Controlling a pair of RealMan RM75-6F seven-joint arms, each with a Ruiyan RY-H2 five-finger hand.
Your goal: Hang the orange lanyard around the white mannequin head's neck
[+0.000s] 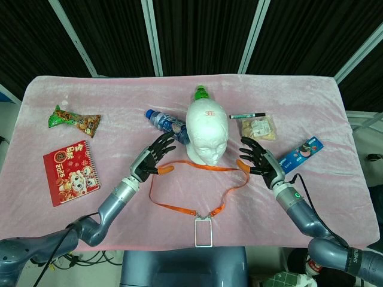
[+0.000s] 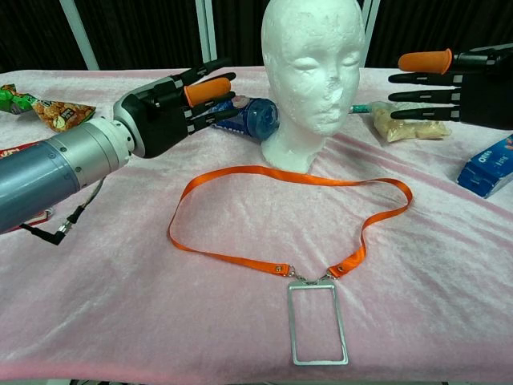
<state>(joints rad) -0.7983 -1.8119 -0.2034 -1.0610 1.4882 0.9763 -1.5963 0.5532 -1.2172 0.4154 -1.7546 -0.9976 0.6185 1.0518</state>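
Both your hands are open, holding nothing, flanking the mannequin head (image 1: 207, 133).
The orange lanyard (image 2: 276, 179) below your left hand (image 1: 154, 156) and right hand (image 1: 258, 156) is light, limp ribbon; pinch its sides.

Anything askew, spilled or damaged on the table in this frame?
Only the clear plastic water bottle with the blue cap stands out: it lies on its side beside the white foam mannequin head. Nothing looks spilled or damaged.

lanyard (image 2: 240, 178): bright orange strap, silver clips, clear badge holder (image 2: 318, 324)
mannequin head (image 2: 314, 64): plain white
surface (image 1: 251, 203): soft pink cloth
left hand (image 1: 157, 153): black fingers, one orange tip
right hand (image 1: 258, 156): black, one orange tip
notebook (image 1: 71, 171): red, cartoon pattern
snack bag (image 1: 73, 120): green and orange
biscuit pack (image 1: 301, 153): blue
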